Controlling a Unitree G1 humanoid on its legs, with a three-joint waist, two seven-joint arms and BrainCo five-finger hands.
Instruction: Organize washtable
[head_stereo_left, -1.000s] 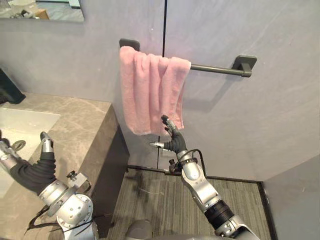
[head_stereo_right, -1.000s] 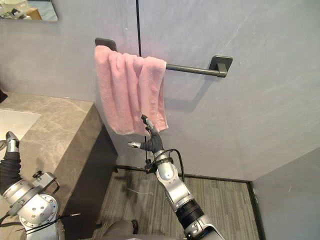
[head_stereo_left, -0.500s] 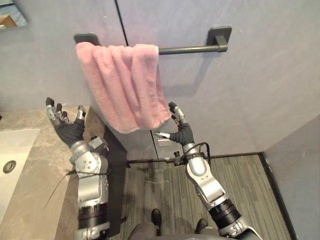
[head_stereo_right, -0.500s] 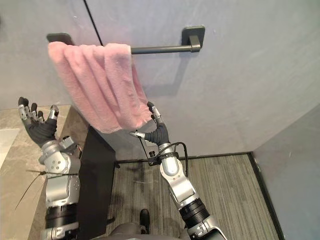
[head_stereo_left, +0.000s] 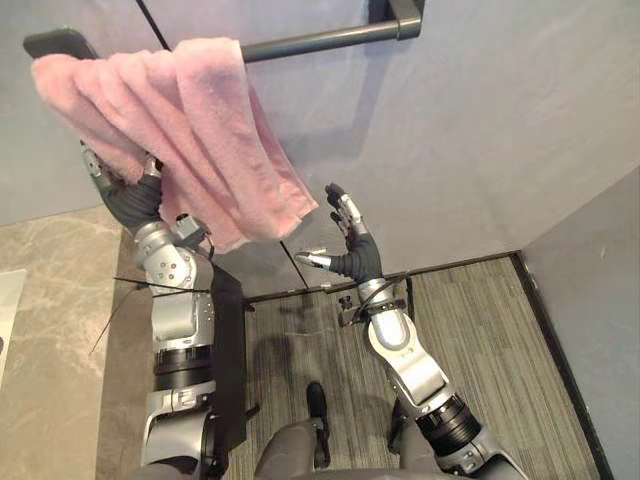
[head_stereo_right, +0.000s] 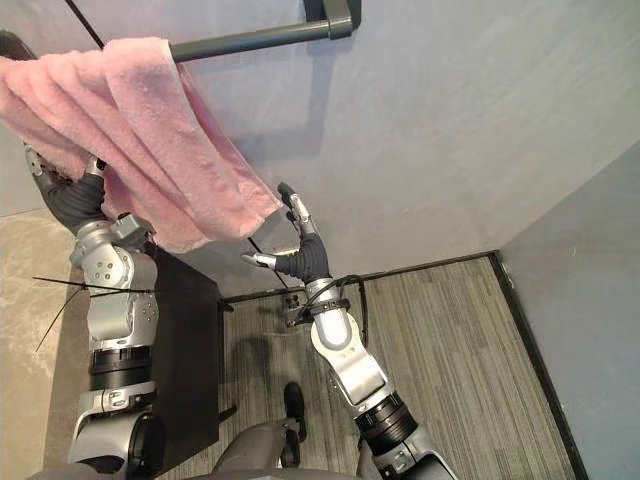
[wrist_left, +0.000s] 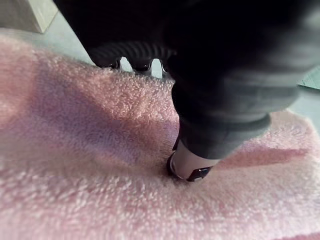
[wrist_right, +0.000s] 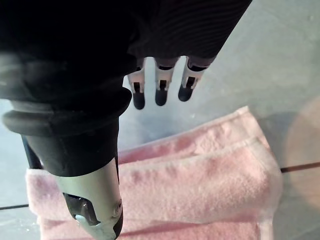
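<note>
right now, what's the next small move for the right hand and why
Probably ease the right hand toward the pink towel and pinch its lower corner. That hand is open just short of the hanging edge, while the left hand rests against the towel, which hangs bunched on the towel bar.

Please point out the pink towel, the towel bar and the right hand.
pink towel (head_stereo_left: 200, 130), left eye view: middle of the hanging cloth.
towel bar (head_stereo_left: 320, 38), left eye view: bare rod beside the towel.
right hand (head_stereo_left: 357, 264), left eye view: its dark cover.
</note>
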